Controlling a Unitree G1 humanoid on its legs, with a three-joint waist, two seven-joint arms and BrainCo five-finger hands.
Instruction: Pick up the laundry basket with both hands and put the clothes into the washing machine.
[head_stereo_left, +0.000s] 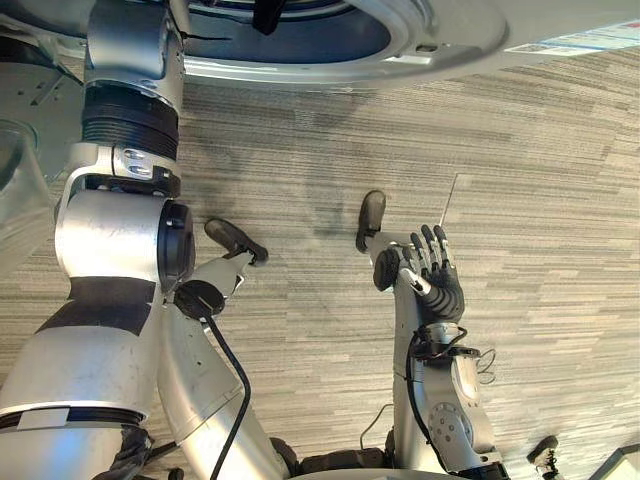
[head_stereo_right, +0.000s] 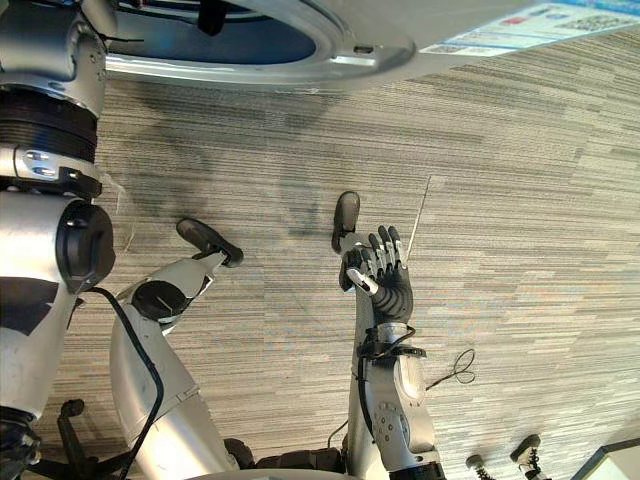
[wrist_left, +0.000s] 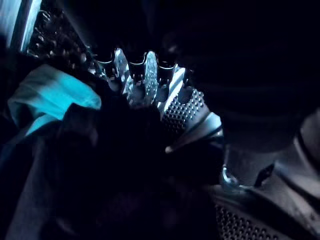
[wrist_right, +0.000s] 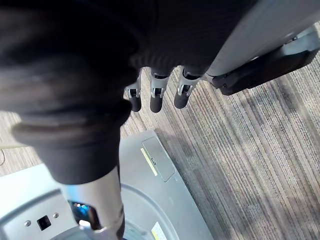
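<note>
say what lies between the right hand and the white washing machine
Grey striped carpet, bare but for a thin pale streak near the open right hand, in both eye views.

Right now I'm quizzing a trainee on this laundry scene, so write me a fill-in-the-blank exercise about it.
1. The right hand is ____, its fingers straight, above the carpeted floor.
2. The right hand holds ____.
3. The turquoise cloth lies beside dark clothes inside the ____ of the washing machine.
Missing words: open; nothing; drum.
</note>
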